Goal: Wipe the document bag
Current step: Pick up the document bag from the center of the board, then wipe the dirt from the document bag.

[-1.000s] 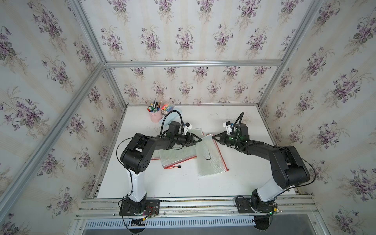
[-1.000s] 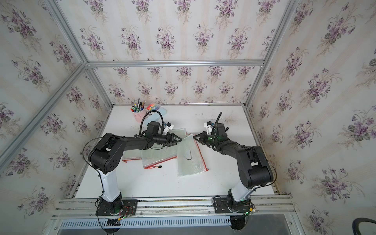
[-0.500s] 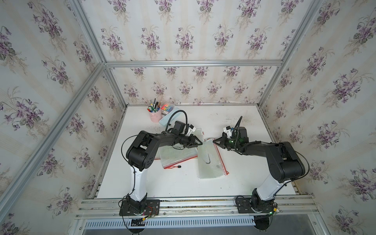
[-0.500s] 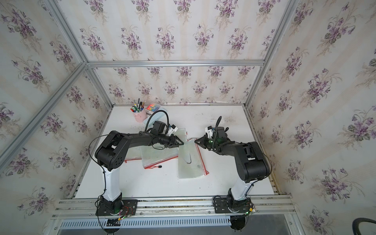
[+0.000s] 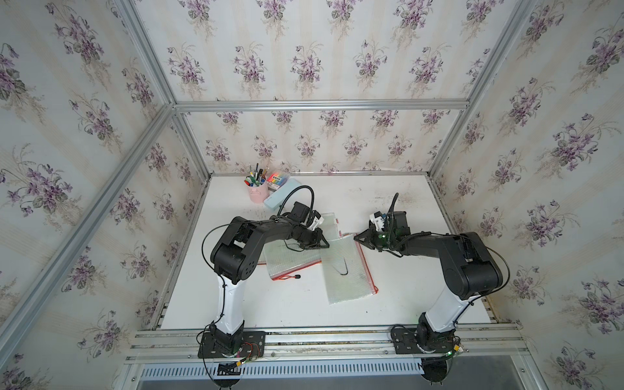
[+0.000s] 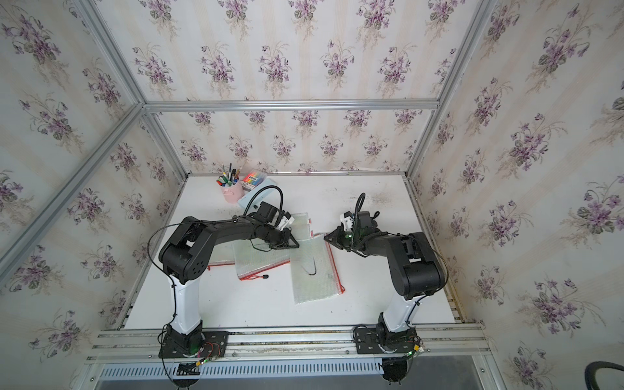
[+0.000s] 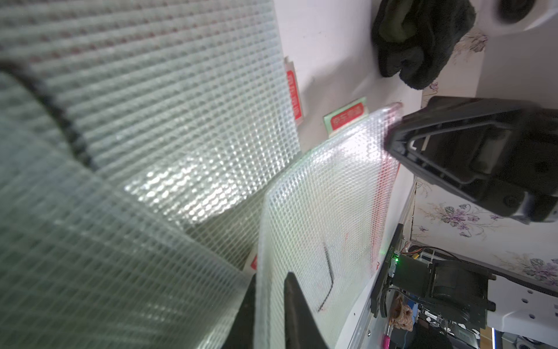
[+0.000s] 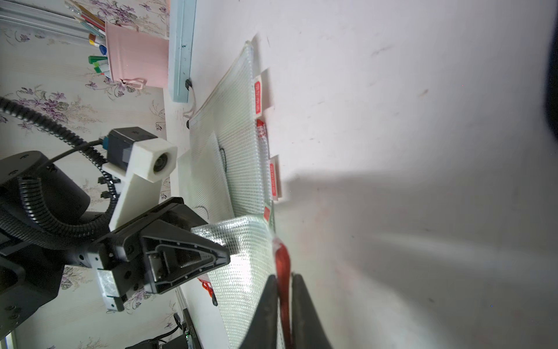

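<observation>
Evidently floppy and slick, the document bag is best held by its edges: left jaws pinch one corner, right jaws pinch the red zipper strip opposite.

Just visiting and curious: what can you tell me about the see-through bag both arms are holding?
The document bag is a translucent plastic pouch with a woven grid texture, a red zipper edge along one long side and a black curved mark on its face. Its near end rests on the white table; its far end is lifted, pinched by the left pincer and the right pincer, which grips the red edge.
</observation>
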Motion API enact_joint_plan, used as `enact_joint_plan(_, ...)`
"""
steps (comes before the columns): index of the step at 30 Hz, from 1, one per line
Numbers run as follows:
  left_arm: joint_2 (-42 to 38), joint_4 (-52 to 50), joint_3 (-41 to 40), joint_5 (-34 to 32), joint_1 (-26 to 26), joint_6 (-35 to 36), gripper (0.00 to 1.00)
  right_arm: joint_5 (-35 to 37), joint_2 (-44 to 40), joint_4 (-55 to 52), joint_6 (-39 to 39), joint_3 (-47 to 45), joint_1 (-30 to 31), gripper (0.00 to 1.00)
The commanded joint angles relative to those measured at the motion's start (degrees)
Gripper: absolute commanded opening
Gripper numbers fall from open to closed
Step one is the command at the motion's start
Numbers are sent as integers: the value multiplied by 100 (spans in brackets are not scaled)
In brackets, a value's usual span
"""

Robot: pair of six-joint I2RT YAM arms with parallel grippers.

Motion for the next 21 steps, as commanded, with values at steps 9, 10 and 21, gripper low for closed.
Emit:
enact_joint_plan(9, 11, -522, 529, 145, -94, 257, 0, 2896, -652, -2513, -1987, 1673, -135, 83)
enact_joint_plan(10, -3, -547, 567, 142, -94, 243, 0, 3239, -598, -2662, -2040, 1811, -198, 83)
enact_joint_plan(21, 168, -818, 1130, 97, -94, 220, 0, 4025, 878, -3465, -2030, 2495, -143, 89)
